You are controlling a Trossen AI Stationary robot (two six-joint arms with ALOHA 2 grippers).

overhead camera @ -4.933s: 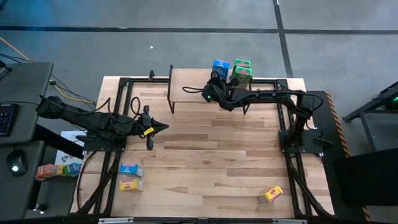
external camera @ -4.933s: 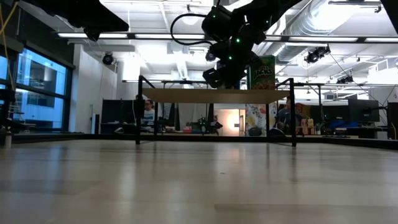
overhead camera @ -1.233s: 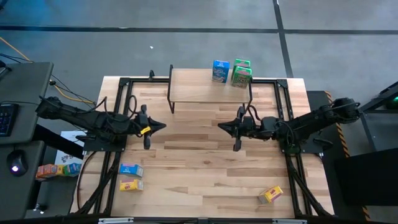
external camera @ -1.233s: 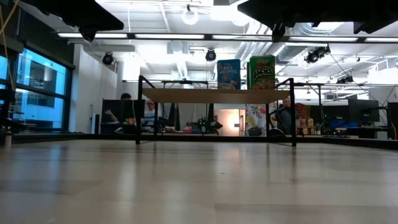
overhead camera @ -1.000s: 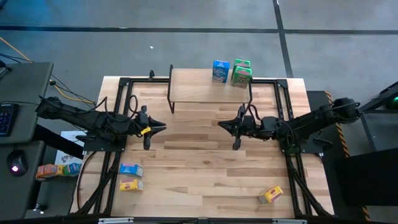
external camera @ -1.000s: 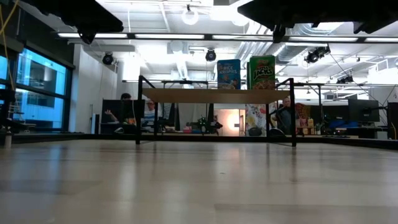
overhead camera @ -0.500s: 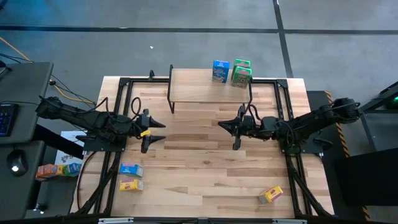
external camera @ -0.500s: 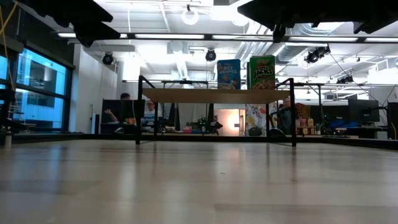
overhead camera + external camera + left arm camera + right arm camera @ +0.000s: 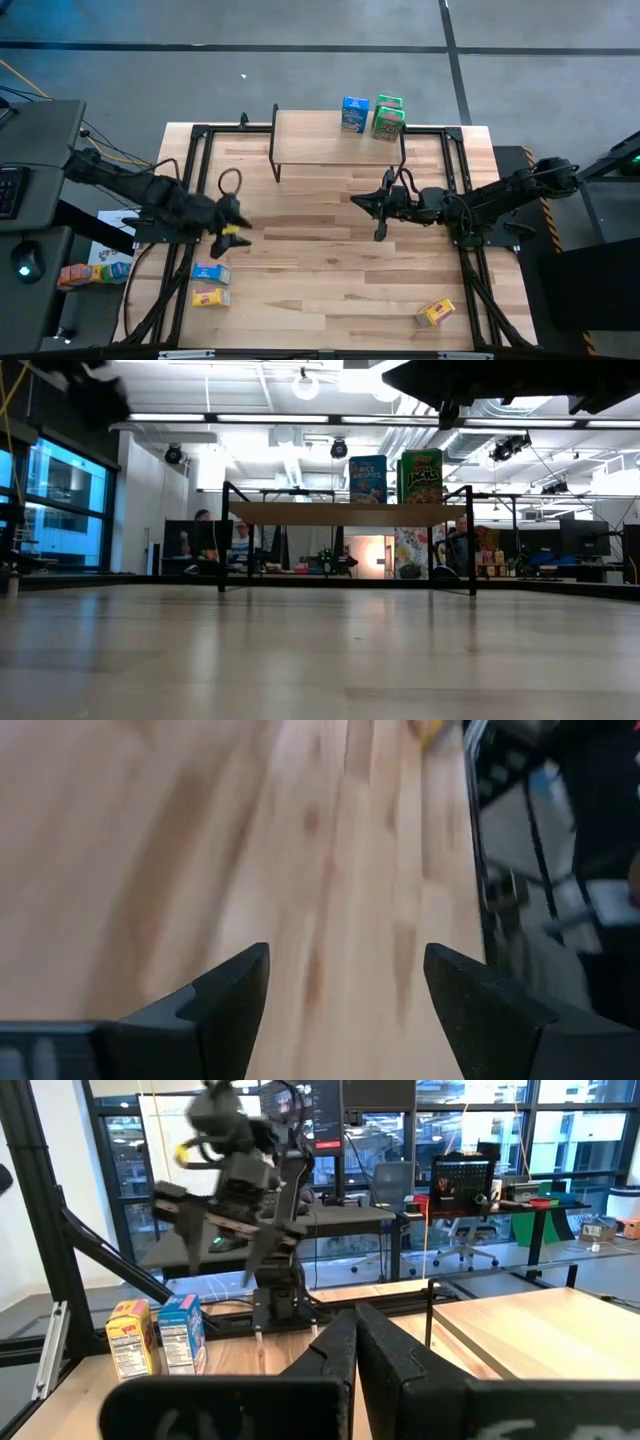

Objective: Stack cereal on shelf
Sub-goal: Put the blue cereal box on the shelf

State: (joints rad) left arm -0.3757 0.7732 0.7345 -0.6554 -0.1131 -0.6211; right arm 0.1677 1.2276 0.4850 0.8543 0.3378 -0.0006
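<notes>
Standing upright at the top centre of the high view, a blue cereal box [image 9: 354, 113] and a green cereal box [image 9: 388, 117] sit side by side on the right part of the shelf [image 9: 310, 138], a light wood top on thin black legs. Another blue box [image 9: 209, 273] and a yellow box with red print [image 9: 210, 297] stand upright at lower left, and a second yellow box [image 9: 435, 313] lies at lower right. The left gripper [image 9: 228, 232] hangs just above the lower-left pair with its fingers spread wide, while the right gripper [image 9: 376, 206] waits at mid-frame with its fingers pressed together, holding nothing.
</notes>
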